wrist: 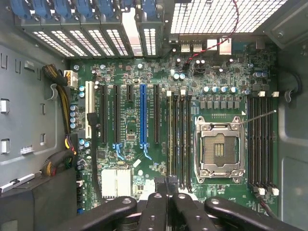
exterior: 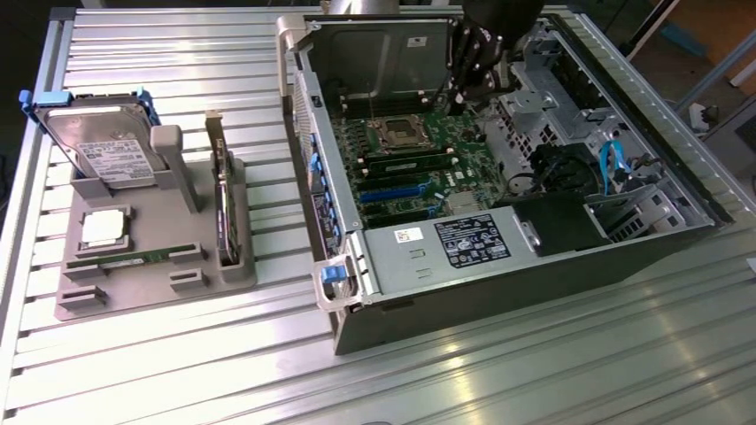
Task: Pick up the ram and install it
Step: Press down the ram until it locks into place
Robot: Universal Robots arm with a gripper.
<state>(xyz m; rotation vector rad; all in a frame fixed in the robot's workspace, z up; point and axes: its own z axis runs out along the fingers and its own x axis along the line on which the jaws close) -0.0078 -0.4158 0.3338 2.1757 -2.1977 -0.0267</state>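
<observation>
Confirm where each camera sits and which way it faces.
Exterior view: off the arm, up high, angled down at the table, parts tray and open computer case; the arm reaches into the case.
Wrist view: on the wrist, facing the motherboard inside the case; the shut gripper shows.
Shared: motherboard and CPU socket.

Item one, work surface: I log a table of ribbed, silvery aluminium slats that spans nearly the whole exterior view, its grooves running across the frame on a slight slant. Item two, light: pale glare lies in soft patches on the slats at lower centre, with brighter bands at upper left. Item three, edge: a metal rail borders the table at the frame's left. Item four, surroundings: a dark corner at upper left. At upper right, beyond the table, is a brownish floor whose detail I cannot make out.
</observation>
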